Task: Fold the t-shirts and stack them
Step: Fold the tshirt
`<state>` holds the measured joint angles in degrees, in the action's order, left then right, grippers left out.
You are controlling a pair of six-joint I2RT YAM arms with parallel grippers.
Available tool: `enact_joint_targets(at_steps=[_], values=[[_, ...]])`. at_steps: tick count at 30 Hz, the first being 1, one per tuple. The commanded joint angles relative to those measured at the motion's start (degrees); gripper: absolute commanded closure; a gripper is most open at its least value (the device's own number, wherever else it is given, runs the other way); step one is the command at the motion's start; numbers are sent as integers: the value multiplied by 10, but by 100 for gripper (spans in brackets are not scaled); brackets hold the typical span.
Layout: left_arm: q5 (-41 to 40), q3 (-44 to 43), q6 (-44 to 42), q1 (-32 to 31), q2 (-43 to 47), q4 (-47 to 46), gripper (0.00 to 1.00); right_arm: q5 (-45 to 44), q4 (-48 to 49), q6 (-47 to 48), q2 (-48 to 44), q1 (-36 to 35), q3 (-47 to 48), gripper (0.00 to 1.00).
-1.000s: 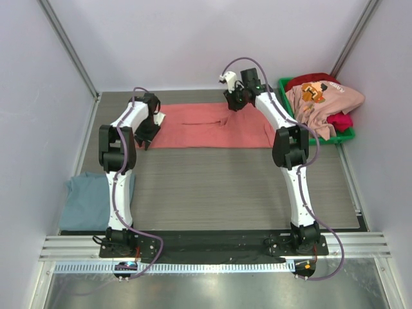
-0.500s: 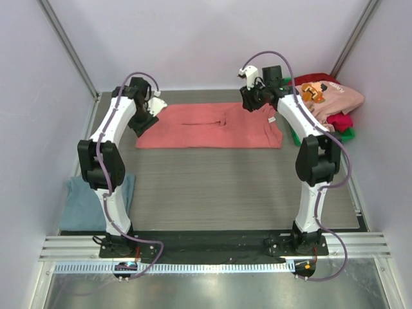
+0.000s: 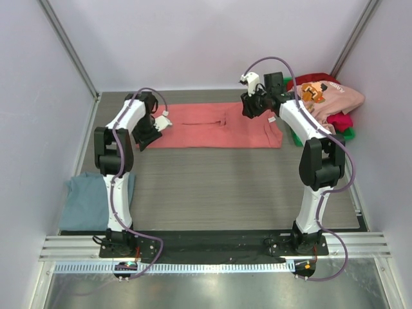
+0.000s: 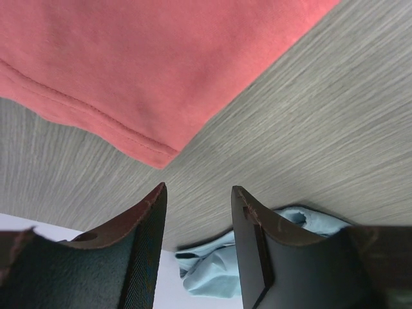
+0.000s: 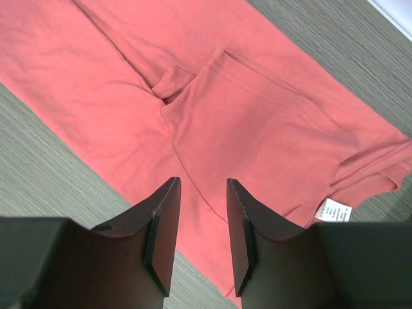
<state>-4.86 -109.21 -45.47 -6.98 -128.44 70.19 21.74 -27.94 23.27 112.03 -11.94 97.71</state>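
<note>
A salmon-red t-shirt (image 3: 212, 126) lies flat across the back of the table. My left gripper (image 3: 145, 134) hovers at its left end, open and empty. In the left wrist view the left gripper (image 4: 197, 190) hangs just off the shirt's hemmed corner (image 4: 154, 153). My right gripper (image 3: 250, 108) is over the shirt's right part; in the right wrist view the right gripper (image 5: 203, 181) is open above the cloth (image 5: 257, 129), holding nothing. A grey-blue t-shirt (image 3: 93, 201) lies at the near left. A light pink t-shirt with orange print (image 3: 328, 100) and a crimson one (image 3: 339, 121) sit in the bin.
The green bin (image 3: 347, 134) stands at the back right, beside the right arm. White walls close in the table on three sides. The salmon-red shirt's white label (image 5: 329, 211) shows near its collar end.
Both grippers opened and let go of the salmon-red shirt, which now lies flat. The right gripper shifted right; the left one rose and came back to the shirt's left end.
</note>
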Motion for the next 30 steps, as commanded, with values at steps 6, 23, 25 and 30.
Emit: enact_joint_targets(at_steps=[6, 23, 25, 30], values=[[-1, -25, -10, 8, -29, -9, 54, 5, 20, -21, -14, 3, -5, 59], [-11, 29, 19, 8, -67, -45, 89, 19, 17, -22, -59, 4, -70, 59], [-7, 44, 26, 1, -53, -39, 99, 13, 17, -21, -67, 3, -74, 59], [23, 126, 46, -48, 61, -4, 100, -34, 16, -24, -136, 3, -117, 59]])
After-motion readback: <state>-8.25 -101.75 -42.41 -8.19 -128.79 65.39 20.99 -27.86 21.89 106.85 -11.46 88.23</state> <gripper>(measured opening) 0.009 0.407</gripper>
